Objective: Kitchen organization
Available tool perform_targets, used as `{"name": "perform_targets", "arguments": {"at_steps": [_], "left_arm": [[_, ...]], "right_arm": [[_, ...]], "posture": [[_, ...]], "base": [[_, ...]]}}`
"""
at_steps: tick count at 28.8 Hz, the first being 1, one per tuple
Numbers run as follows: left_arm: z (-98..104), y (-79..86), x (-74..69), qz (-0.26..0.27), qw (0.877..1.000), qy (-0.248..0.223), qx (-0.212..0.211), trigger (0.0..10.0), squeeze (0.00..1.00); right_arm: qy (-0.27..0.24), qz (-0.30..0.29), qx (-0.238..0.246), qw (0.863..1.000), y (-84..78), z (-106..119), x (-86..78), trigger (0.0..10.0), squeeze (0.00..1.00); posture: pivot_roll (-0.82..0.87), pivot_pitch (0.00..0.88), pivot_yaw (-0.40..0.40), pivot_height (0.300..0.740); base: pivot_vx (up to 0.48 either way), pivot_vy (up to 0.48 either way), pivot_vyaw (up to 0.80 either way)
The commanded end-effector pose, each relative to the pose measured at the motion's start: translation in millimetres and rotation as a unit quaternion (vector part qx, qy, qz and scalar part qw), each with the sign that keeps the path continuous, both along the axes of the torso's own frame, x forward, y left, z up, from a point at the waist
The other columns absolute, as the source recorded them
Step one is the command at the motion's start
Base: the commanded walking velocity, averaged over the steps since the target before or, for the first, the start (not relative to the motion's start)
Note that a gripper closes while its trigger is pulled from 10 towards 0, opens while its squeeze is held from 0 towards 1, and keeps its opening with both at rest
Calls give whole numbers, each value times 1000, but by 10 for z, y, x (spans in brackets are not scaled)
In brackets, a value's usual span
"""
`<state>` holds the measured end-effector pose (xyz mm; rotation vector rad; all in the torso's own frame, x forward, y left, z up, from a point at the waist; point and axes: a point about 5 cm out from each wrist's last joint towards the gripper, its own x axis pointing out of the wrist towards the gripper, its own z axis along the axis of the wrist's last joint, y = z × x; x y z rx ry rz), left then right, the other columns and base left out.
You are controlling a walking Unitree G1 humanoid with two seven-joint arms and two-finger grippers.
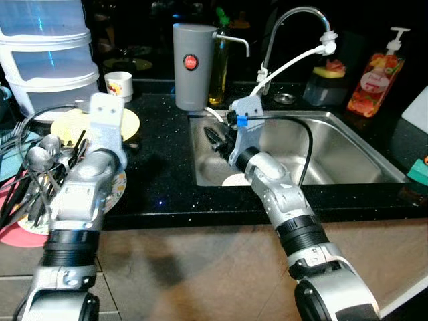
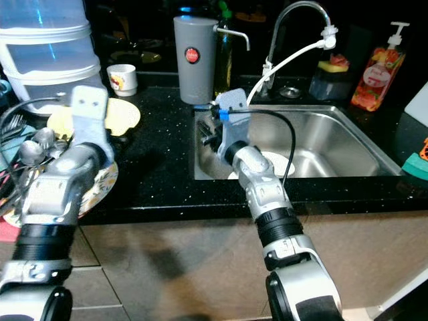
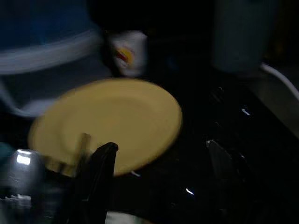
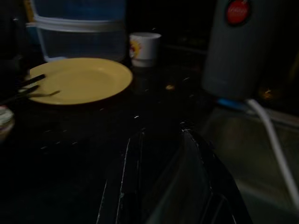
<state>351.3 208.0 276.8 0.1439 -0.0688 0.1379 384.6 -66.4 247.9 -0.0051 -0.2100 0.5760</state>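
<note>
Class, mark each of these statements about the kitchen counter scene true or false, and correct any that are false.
1. A yellow plate lies on the black counter. True.
2. The grey canister with a red round label stands inside the sink. False: it stands on the counter behind the sink's left corner.
3. A small white cup stands behind the yellow plate. True.
4. The soap pump bottle stands left of the tap. False: it stands to the right of it.
5. The right gripper is over the left end of the sink. True.
</note>
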Motion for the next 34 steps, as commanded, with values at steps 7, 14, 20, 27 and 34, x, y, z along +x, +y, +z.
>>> {"name": "perform_targets", "arguments": {"at_steps": [7,14,20,27,34], "left_arm": [[-96,770,-280,191,981,31,-25,10000,0],[-156,866,-384,219,973,31,-57,10000,0],[-206,958,-503,255,964,28,-70,10000,0],[-341,960,-521,241,961,52,-127,10000,0],[-500,934,-502,222,962,82,-138,10000,0]], "right_arm": [[17,44,-1,999,62,-13,-85,10000,0],[18,57,-15,998,81,-32,-117,10000,0],[19,62,-22,998,84,-26,-134,10000,0],[12,64,-33,997,87,-12,-137,10000,0],[9,66,-37,997,98,5,-142,10000,0]], "posture": [[56,43,-56,740],[58,51,-60,740],[58,54,-60,740],[60,57,-61,740],[63,61,-60,740]], "base": [[0,0,0],[0,0,0],[0,0,0],[0,0,0],[0,0,0]]}}
